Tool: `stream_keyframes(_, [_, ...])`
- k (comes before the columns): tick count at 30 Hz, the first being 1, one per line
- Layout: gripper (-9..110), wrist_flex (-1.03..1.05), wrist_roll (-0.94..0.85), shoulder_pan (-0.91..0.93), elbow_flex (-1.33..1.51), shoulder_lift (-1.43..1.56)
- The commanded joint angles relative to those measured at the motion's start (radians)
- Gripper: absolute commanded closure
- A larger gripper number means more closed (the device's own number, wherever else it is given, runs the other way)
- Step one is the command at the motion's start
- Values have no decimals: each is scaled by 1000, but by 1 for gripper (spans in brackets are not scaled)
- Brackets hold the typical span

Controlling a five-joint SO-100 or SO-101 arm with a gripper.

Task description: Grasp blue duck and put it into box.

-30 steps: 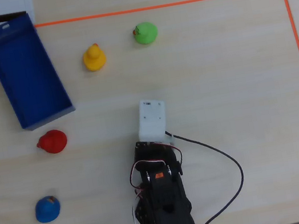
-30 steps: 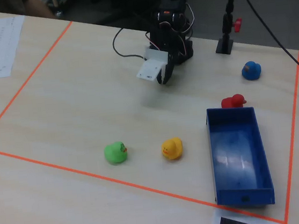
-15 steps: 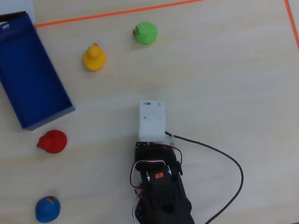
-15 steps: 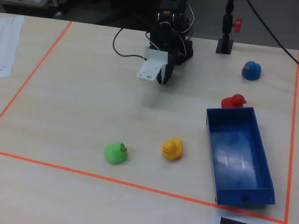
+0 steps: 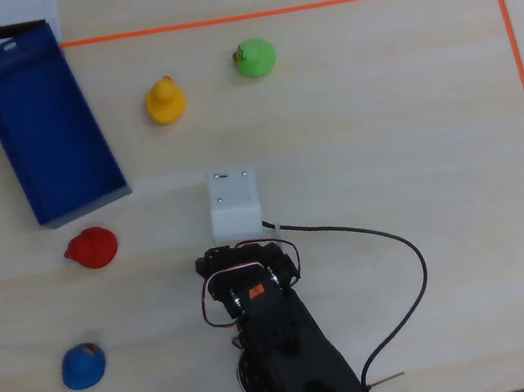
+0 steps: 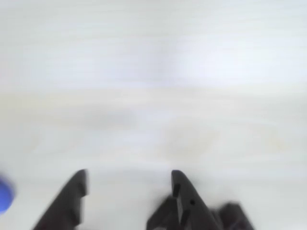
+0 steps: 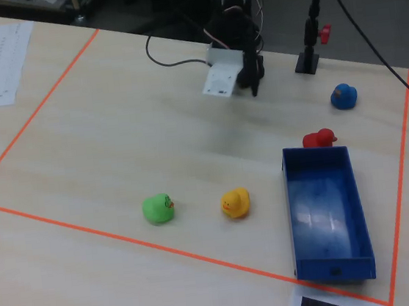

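Jaws (image 6: 129, 184) stand apart, empty, over bare bench (image 5: 380, 114). Blue duck (image 5: 83, 367) sits well left of the arm in overhead view, near red duck (image 5: 92, 248); the wrist view's blurry blue edge is probably it. Risk: grabbing red instead, missing box (image 5: 48, 132).

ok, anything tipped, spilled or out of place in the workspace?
Nothing stands out. The blue duck, red duck, yellow duck and green duck sit apart inside the orange tape; the box is empty. The claw is open, holding nothing.

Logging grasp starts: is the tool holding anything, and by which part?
Nothing is held: the tool is open and empty, and the blue duck sits apart on the table.
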Motion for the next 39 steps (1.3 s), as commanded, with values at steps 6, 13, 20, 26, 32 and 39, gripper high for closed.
stream_keyframes(6, [71, 143, 258, -499, -549, -371])
stream_keyframes(13, [70, 132, 376, -838, -729, -660])
stream_keyframes(20, [70, 163, 334, -956, -946, -844])
stream_keyframes(26, [68, -46, 288, -1008, -845, -936])
stream_keyframes(32, [65, -282, 244, -986, -666, -973])
stream_keyframes(39, [65, -457, 238, -957, -492, -971])
